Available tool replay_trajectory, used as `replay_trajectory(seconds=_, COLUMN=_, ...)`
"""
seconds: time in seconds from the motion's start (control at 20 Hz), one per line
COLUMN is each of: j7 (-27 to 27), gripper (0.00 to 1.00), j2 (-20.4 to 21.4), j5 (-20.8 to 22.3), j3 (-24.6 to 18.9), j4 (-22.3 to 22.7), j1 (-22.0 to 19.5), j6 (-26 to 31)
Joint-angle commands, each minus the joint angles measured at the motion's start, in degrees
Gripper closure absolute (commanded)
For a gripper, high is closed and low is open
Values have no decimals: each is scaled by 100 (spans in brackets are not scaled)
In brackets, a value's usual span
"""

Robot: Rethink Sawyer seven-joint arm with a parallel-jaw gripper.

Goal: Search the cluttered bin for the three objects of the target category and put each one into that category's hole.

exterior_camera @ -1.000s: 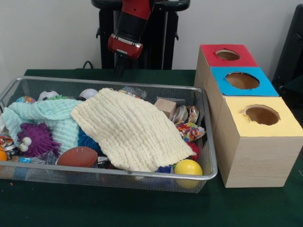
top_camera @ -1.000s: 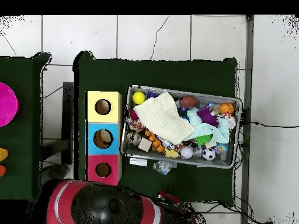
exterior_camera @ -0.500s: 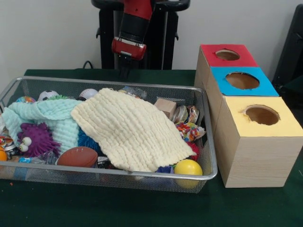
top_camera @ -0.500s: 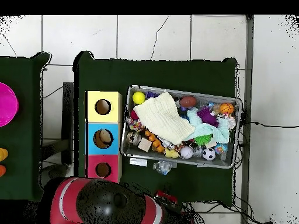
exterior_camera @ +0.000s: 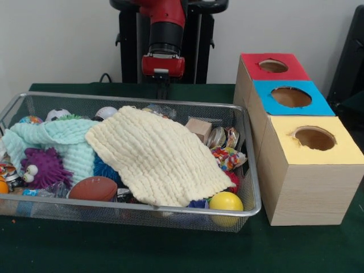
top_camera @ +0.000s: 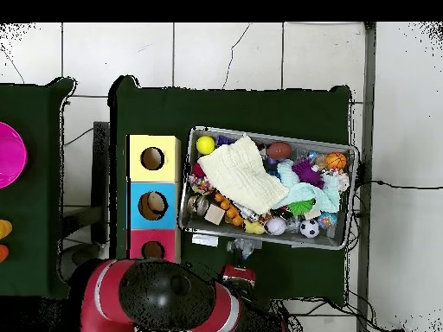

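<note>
The jaws (exterior_camera: 163,91) are hanging just behind the wire bin's (exterior_camera: 244,165) far rim; whether they are spread or pressed together I cannot tell. The bin is sitting on a green-covered table (exterior_camera: 170,250) over a pale tiled floor (top_camera: 225,52). Since a second ago the arm has been swinging toward the three-holed box (exterior_camera: 301,170). A cream cloth (exterior_camera: 156,156) is lying over the clutter, below the jaws.

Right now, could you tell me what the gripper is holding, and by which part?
Nothing visible: the gripper hangs behind the bin, clear of its contents.
</note>
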State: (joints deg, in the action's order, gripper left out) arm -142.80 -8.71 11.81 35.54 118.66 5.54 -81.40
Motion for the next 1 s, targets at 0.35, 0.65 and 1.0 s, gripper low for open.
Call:
replay_trajectory(seconds=0.35, j7=-246, gripper=100, j2=-703, j5=-390, j3=-749, j4=-544, j1=-52, j6=200)
replay_trajectory(seconds=0.65, j7=-300, gripper=0, j2=-607, j5=-171, j3=-764, j4=-597, j1=-69, j6=576)
replay_trajectory(seconds=1.0, j7=-449, gripper=0, j2=-360, j5=403, j3=-838, j4=-735, j1=-162, j6=1339)
